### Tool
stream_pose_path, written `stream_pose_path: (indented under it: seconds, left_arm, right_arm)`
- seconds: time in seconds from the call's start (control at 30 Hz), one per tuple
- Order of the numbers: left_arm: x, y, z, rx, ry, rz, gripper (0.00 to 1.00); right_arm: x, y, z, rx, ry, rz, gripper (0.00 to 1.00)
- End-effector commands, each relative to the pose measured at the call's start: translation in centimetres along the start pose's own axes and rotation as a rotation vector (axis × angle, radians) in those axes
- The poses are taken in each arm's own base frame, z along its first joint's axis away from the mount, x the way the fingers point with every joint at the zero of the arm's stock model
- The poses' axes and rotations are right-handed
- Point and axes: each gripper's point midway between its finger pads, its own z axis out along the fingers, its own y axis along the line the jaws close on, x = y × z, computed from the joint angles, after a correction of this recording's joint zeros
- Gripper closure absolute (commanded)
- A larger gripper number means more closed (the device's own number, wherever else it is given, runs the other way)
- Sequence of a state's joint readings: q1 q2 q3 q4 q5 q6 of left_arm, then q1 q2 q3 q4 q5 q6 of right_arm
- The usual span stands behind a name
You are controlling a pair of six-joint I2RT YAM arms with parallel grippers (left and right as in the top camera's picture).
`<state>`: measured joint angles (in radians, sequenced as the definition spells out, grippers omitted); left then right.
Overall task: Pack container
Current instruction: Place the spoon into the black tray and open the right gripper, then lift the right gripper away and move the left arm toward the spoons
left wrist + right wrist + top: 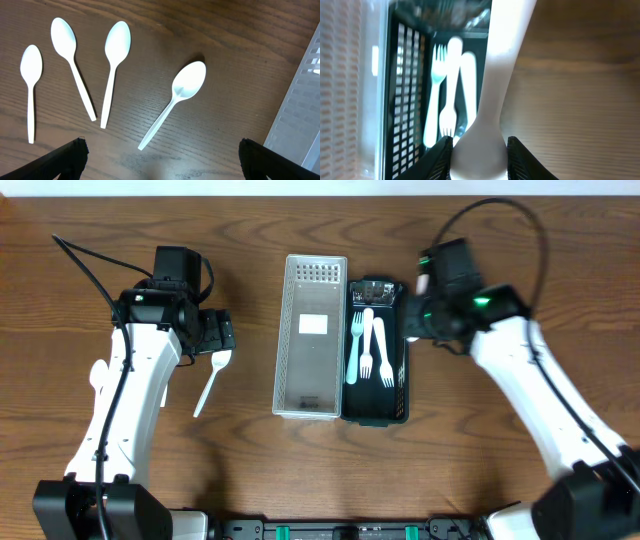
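One white utensil (496, 75) tight in R pincer (479, 159); L pincer (165, 162) wide open.

Lab setup: 2 robot arms (130, 400) at wood table (250, 480).

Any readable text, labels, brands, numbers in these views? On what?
No text is legible in any view.
White rectangular patch on the floor of the white perforated plastic basket: maybe a label, too small to read.
Black slotted plastic tray, white plastic spoons, white plastic utensil: no markings visible.
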<state>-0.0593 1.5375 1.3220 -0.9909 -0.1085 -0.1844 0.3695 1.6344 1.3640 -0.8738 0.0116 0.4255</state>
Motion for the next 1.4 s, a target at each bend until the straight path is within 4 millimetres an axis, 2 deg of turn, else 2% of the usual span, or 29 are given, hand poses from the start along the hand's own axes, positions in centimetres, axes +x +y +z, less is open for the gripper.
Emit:
stream_pose_path:
  seconds: [0.0,0.17,0.37,0.4,0.47,0.53,0.67,0.77,0.87,0.97,1.1,1.2,1.27,1.37]
  left_arm:
    - [-0.6,0.3,-0.8,-0.002,-0.028,-0.022,0.02]
    - [-0.6,0.3,-0.8,-0.002,-0.027,-0.021,0.02]
    - [-0.6,0.3,-0.8,-0.002,-0.028,-0.021,0.02]
    - [-0.6,0.3,-0.8,-0.002,-0.027,-0.021,0.02]
    - [-0.6,0.3,-0.8,-0.002,-0.027,-0.021,0.02]
    - [-0.6,0.3,-0.8,-0.003,-0.027,-0.021,0.02]
    - [-0.5,0.4,-0.8,-0.004,-0.023,0.008,0.02]
    - [0.5,0.7,-1.3,-0.013,0.015,0.057,0.02]
    - [1.3,1.0,-2.0,-0.020,0.049,0.068,0.02]
    - [1.4,1.1,-2.3,-0.022,0.057,0.069,0.02]
    - [1.2,0.9,-1.8,-0.021,0.053,0.069,0.02]
    - [1.1,0.7,-0.3,-0.020,0.052,0.080,0.02]
    - [1.3,0.5,0.8,-0.023,0.070,0.107,0.02]
    - [2.1,0.5,2.7,-0.030,0.121,0.177,0.02]
  right_arm:
    - [2.1,1.0,3.2,0.055,0.081,-0.024,0.66]
    - [4.8,1.8,6.9,0.089,0.190,-0.073,0.66]
    - [4.8,2.0,7.6,0.090,0.192,-0.078,0.65]
    - [4.7,2.0,7.6,0.088,0.189,-0.080,0.60]
    - [4.6,2.1,7.7,0.084,0.182,-0.080,0.42]
    - [4.2,2.3,7.7,0.075,0.168,-0.101,0.40]
    - [2.0,2.6,6.6,0.053,0.112,-0.144,0.37]
    - [-1.0,2.5,4.4,0.051,0.045,-0.137,0.36]
    - [-4.3,1.3,1.4,0.067,-0.038,-0.093,0.36]
    - [-7.0,-1.1,-1.7,0.085,-0.109,-0.026,0.36]
    - [-8.3,-6.8,-4.0,0.138,-0.139,0.125,0.34]
    - [-7.4,-12.2,-4.2,0.202,-0.084,0.256,0.31]
    - [-6.2,-14.8,-3.9,0.232,-0.039,0.312,0.30]
    - [-4.6,-17.4,-3.1,0.268,0.019,0.364,0.30]
